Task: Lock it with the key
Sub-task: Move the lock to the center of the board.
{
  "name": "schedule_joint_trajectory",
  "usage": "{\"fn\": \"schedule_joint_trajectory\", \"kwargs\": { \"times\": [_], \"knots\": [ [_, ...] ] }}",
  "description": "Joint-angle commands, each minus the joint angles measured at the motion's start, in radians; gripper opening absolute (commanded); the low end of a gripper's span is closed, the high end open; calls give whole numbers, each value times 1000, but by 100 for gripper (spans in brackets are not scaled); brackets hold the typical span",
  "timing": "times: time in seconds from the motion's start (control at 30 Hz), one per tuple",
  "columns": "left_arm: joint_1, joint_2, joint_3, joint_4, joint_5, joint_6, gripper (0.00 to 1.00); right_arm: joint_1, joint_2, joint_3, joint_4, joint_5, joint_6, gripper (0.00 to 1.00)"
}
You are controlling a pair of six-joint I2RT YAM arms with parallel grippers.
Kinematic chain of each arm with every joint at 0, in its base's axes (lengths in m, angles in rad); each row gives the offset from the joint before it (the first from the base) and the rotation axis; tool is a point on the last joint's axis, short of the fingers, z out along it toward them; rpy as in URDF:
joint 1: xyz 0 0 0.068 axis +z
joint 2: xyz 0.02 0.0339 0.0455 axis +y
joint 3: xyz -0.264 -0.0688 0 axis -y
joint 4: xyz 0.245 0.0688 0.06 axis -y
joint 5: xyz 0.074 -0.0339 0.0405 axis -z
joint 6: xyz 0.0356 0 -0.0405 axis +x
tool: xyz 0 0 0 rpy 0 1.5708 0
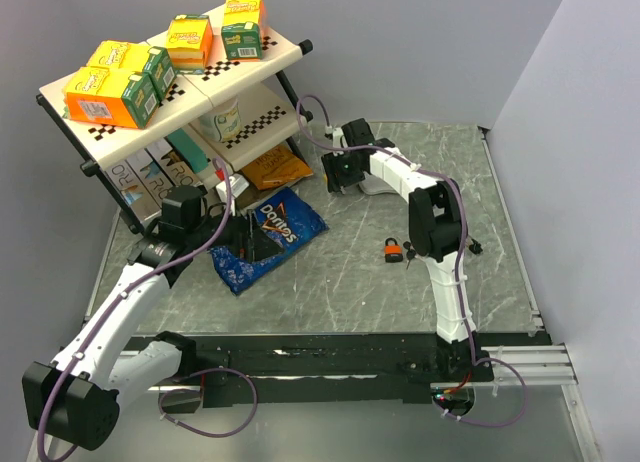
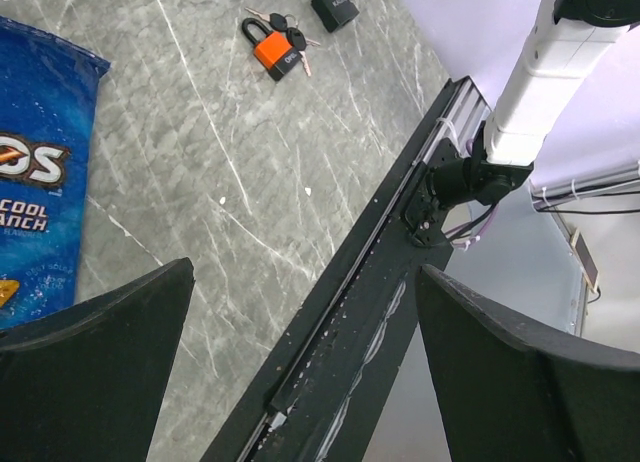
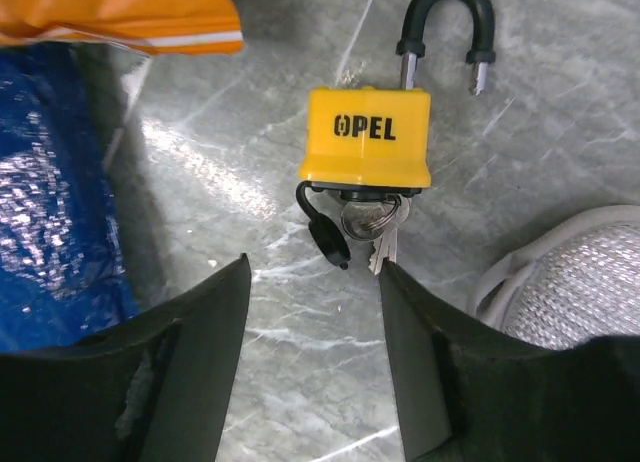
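The dark key bunch [image 2: 292,34] lies on the grey marble table against an orange padlock [image 2: 272,52], with a black padlock [image 2: 333,4] just beyond. In the top view the key bunch [image 1: 408,255] and orange padlock [image 1: 395,249] sit beside the right arm's forearm. My left gripper [image 2: 305,282] is open and empty, held far from them high above the blue Doritos bag. My right gripper [image 3: 315,267] is open and empty, just short of a yellow OPEL padlock [image 3: 366,137]. That padlock's shackle is open and silver keys [image 3: 375,225] hang from its base.
A blue Doritos bag [image 1: 265,237] and an orange bag [image 1: 272,167] lie left of centre. A two-tier rack [image 1: 160,92] with juice cartons stands at the back left. A white mesh object [image 3: 580,282] lies right of the yellow padlock. A black rail [image 2: 380,282] runs along the near edge.
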Motion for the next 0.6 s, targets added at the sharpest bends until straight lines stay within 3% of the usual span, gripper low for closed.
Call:
{"fn": "schedule_joint_trajectory", "kwargs": {
  "times": [0.0,0.57],
  "knots": [
    [10,-9,5,9,21,27,96,8,23,53,23,10,7,58],
    [35,-6,2,-25,7,57,96,23,65,79,26,20,-5,47]
  ]
}}
